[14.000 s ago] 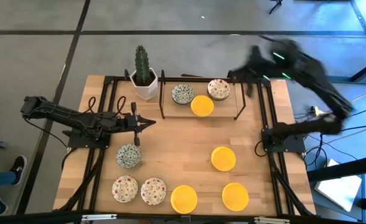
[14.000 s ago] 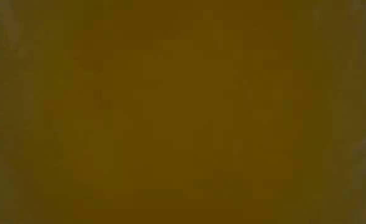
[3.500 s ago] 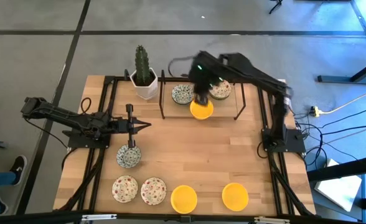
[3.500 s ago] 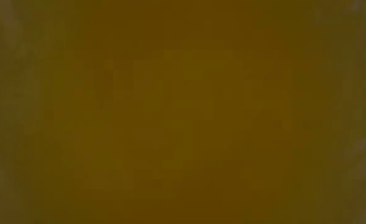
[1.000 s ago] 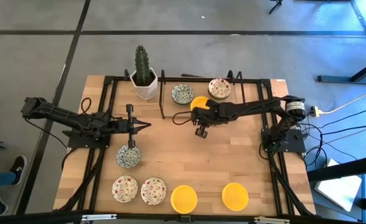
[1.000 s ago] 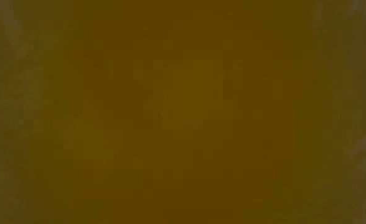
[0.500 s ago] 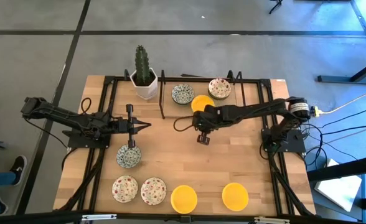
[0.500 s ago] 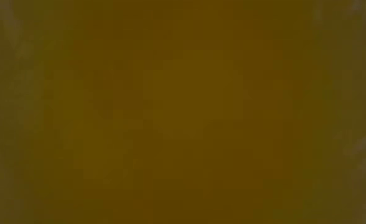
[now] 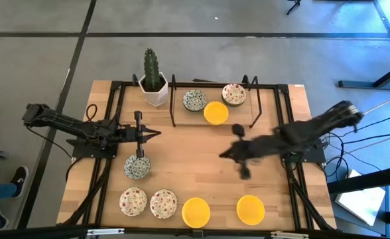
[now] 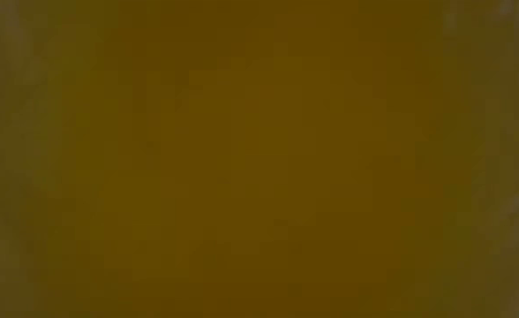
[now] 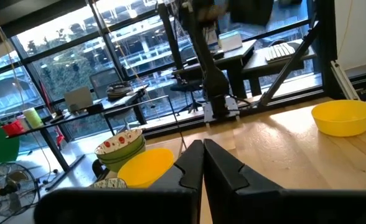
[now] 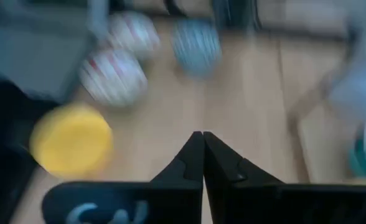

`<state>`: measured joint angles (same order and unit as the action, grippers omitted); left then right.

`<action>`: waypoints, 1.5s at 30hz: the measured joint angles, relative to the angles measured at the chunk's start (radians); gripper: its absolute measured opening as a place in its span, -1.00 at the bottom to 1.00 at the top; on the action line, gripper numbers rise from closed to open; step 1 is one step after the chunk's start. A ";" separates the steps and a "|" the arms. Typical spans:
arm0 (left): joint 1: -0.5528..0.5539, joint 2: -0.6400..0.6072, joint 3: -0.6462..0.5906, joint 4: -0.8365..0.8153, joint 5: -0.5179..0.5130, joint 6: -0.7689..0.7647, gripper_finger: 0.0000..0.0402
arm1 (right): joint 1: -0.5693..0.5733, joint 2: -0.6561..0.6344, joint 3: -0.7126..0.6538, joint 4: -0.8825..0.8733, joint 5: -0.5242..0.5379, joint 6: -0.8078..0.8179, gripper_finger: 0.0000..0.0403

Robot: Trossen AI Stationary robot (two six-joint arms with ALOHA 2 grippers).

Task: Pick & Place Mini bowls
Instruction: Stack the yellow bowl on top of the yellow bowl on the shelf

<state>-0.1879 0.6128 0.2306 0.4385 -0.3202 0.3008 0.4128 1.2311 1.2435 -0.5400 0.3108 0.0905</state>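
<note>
We count at least 10 round mini bowls [image 9: 215,112] near the cactus pot [image 9: 154,92]: 4 yellow, 4 red-speckled, 2 blue-green; both tools [image 9: 144,133] [image 9: 227,155] are pressed together and carry nothing.

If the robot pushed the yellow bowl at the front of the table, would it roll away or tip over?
Probably neither. The yellow bowl looks round, low and wide, sitting flat on the wooden table, so it would likely slide. Its smooth, shiny-looking surface might slip in a pinch. It seems stiff, holding its shape.

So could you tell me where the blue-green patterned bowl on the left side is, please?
In the high view, the blue-green patterned bowl sits left of the table's centre, just below the left end effector and above the two red-speckled bowls along the near edge.
</note>
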 joint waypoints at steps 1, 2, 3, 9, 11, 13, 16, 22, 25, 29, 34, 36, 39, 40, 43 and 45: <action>0.000 0.000 0.000 0.000 0.000 0.000 -0.97 | 0.037 -0.039 -0.019 0.060 0.021 -0.023 -0.98; 0.000 0.000 0.000 0.000 0.000 0.000 -0.97 | 0.066 -0.080 -0.037 0.103 0.028 -0.045 -0.98; 0.000 0.000 0.000 0.000 -0.002 0.000 -0.98 | 0.086 -0.119 -0.056 0.135 0.025 -0.064 -0.99; 0.000 0.000 0.000 0.013 -0.002 0.008 -0.98 | 0.098 -0.383 -0.336 0.466 -0.150 -0.175 -0.99; 0.000 0.000 0.000 0.015 -0.002 0.008 -0.97 | 0.091 -0.459 -0.436 0.542 -0.161 -0.162 -0.99; 0.000 0.000 0.000 0.015 -0.002 0.005 -0.96 | 0.086 -0.529 -0.518 0.564 -0.145 -0.141 -0.99; 0.000 0.000 0.000 0.029 -0.002 -0.012 -0.97 | 0.069 -0.610 -0.632 0.658 -0.120 -0.153 -0.99; 0.000 0.000 0.000 0.113 0.000 -0.039 -0.99 | -0.009 -0.682 -0.808 0.797 -0.119 -0.105 -0.99; 0.000 0.000 0.000 0.134 0.000 -0.102 -0.97 | -0.029 -0.675 -0.861 0.846 -0.120 -0.094 -0.99; 0.000 0.013 0.029 0.150 0.039 -0.196 -0.99 | -0.038 -0.655 -0.892 0.857 -0.121 -0.098 -0.99; -0.091 0.198 0.134 0.214 0.162 -0.275 -0.99 | -0.038 -0.631 -0.911 0.880 -0.120 -0.146 -0.96; -0.165 0.321 0.196 0.224 0.124 -0.247 -0.99 | -0.038 -0.631 -0.911 0.878 -0.120 -0.151 -0.94; -0.242 0.497 0.312 0.179 0.010 -0.220 -0.99 | -0.038 -0.631 -0.911 0.872 -0.120 -0.143 -0.92; -0.258 0.545 0.352 0.158 -0.023 -0.222 -0.98 | -0.038 -0.631 -0.911 0.872 -0.120 -0.142 -0.92; -0.281 0.660 0.477 0.079 -0.070 -0.279 -0.99 | -0.038 -0.631 -0.911 0.872 -0.120 -0.138 -0.92; -0.289 0.719 0.568 -0.003 -0.077 -0.340 -0.99 | -0.038 -0.630 -0.911 0.870 -0.123 -0.121 -0.91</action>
<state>-0.4767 1.3319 0.7988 0.4357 -0.3968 -0.0391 0.3748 0.6010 0.3328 0.3303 0.1880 -0.0300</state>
